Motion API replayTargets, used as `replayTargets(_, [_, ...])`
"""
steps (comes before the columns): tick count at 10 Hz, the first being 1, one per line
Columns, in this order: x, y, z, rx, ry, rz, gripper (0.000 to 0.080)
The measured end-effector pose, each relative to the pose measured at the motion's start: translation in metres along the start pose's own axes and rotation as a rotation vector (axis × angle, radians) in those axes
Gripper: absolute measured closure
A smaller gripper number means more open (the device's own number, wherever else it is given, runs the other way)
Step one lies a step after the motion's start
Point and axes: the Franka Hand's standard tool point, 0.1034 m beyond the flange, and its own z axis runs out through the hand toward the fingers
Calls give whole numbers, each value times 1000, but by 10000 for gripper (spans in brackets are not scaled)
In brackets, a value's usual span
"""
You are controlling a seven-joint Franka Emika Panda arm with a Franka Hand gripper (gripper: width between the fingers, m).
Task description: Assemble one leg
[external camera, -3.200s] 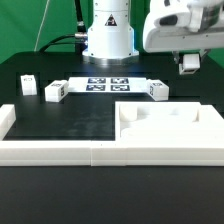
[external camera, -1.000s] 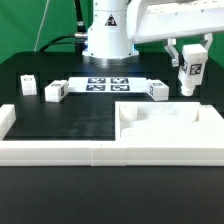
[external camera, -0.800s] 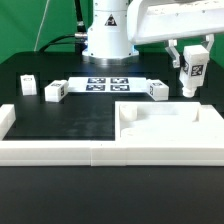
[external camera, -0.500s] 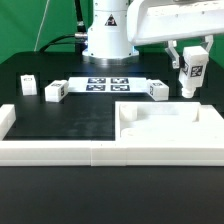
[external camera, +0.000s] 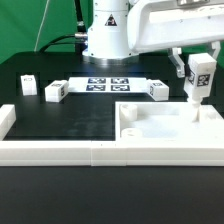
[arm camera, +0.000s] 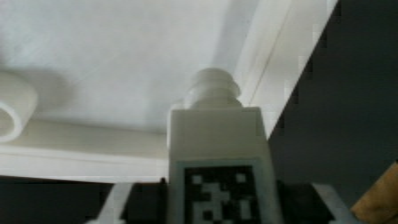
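Grips the tagged white leg (external camera: 197,90) upright, claw (external camera: 199,72) clamped on its upper part, peg end down over a recessed corner of the large white slab (external camera: 150,137), at the exterior view's right.

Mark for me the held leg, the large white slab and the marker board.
held leg (external camera: 201,72): exterior view, on its tagged face.
large white slab (external camera: 168,126): exterior view, on its bare recessed top.
marker board (external camera: 105,84): exterior view, on the middle of its tagged surface.
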Motion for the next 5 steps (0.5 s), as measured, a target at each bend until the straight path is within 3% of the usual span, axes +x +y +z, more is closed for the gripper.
replayTargets(5, [11,7,18,-18,105,-9,509])
